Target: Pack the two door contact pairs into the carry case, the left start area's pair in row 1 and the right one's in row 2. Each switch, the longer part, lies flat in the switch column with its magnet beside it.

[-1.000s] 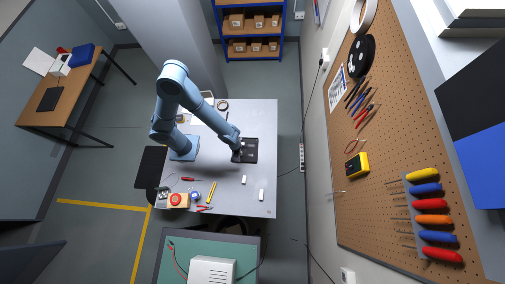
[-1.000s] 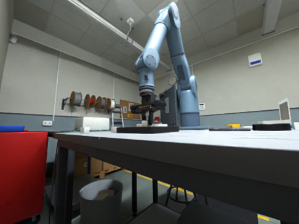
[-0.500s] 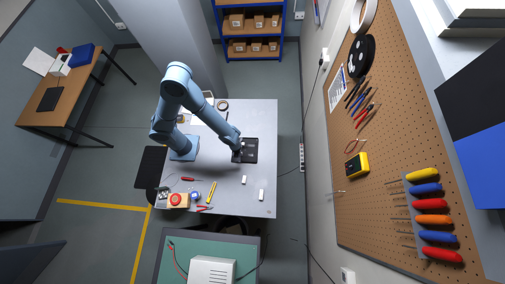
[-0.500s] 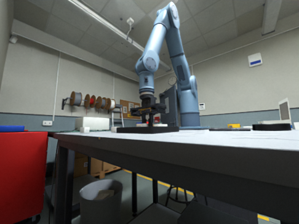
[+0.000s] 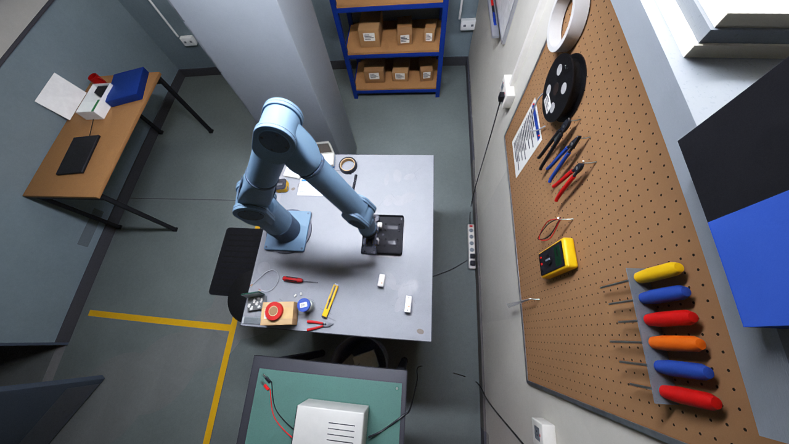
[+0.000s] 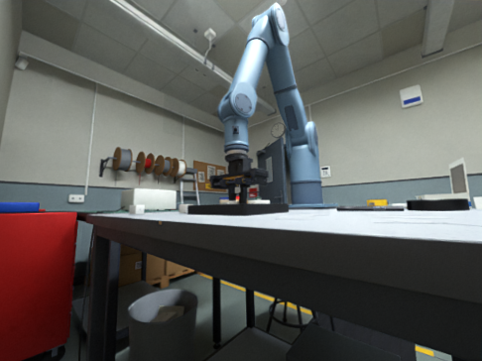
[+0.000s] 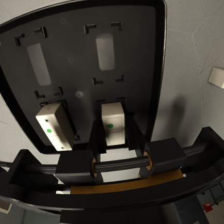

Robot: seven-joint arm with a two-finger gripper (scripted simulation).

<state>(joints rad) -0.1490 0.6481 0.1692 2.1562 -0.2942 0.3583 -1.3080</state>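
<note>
A short white magnet (image 7: 112, 124) with a green dot is between my fingers; it sits low in the near row of the black carry case (image 5: 385, 234) (image 7: 85, 74). To its left in that row lies a longer white switch (image 7: 54, 127), also green-dotted. The far row holds two pale, vacant recesses (image 7: 105, 51). On the grey table beyond the case lie a second magnet (image 5: 381, 280) (image 7: 216, 77) and a second switch (image 5: 408, 304), apart from each other. My gripper (image 7: 113, 136) (image 6: 241, 197) is down in the case, closed on the magnet.
A bin (image 6: 163, 322) stands under the table. Hand tools, a yellow knife (image 5: 330, 292), a red screwdriver (image 5: 295, 280) and a small box with a red disc (image 5: 277, 312) lie along the table's end. A tape roll (image 5: 347, 164) and papers lie near my base.
</note>
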